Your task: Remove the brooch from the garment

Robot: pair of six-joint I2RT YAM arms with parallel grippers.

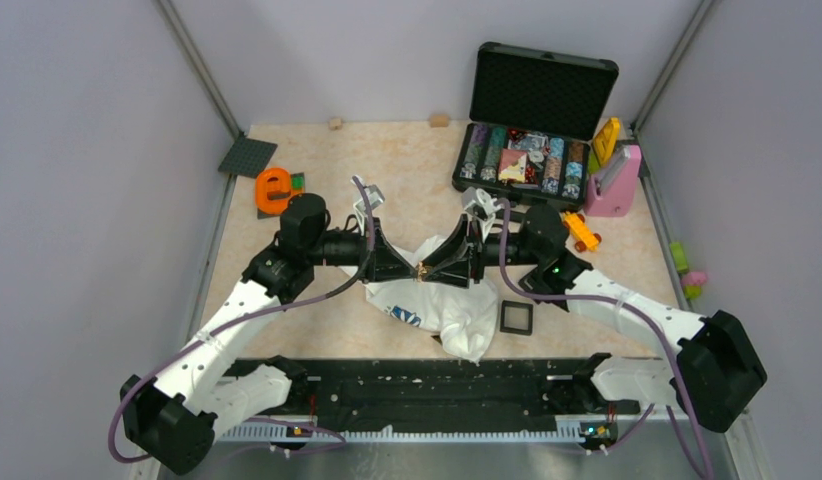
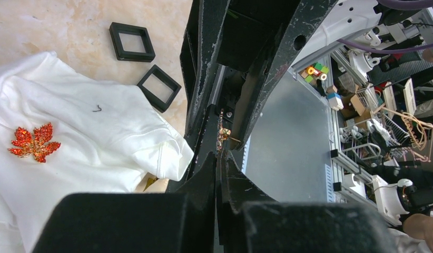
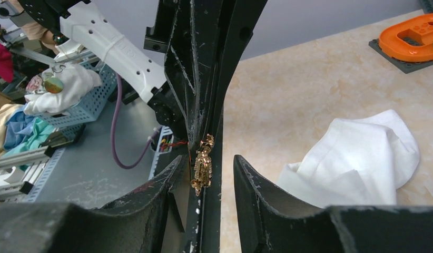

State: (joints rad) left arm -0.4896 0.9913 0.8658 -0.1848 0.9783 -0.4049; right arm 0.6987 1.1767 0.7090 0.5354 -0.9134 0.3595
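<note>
The white garment (image 1: 449, 312) lies crumpled on the table and shows in the left wrist view (image 2: 93, 142) and the right wrist view (image 3: 362, 158). A red maple-leaf brooch (image 2: 33, 142) is pinned on it. My two grippers meet tip to tip above the cloth. My left gripper (image 1: 411, 268) (image 2: 219, 154) is shut on a small gold brooch (image 1: 424, 270) (image 2: 224, 134) (image 3: 202, 164), held clear of the cloth. My right gripper (image 1: 438, 267) (image 3: 209, 158) is open, its jaws standing either side of the gold brooch and the left fingertips.
Two small black square boxes (image 2: 131, 41) (image 2: 158, 87) lie beside the garment; one shows in the top view (image 1: 516, 317). An open chip case (image 1: 532, 150), a pink object (image 1: 614, 185), a yellow toy (image 1: 581, 231) and an orange piece (image 1: 274, 190) sit farther back.
</note>
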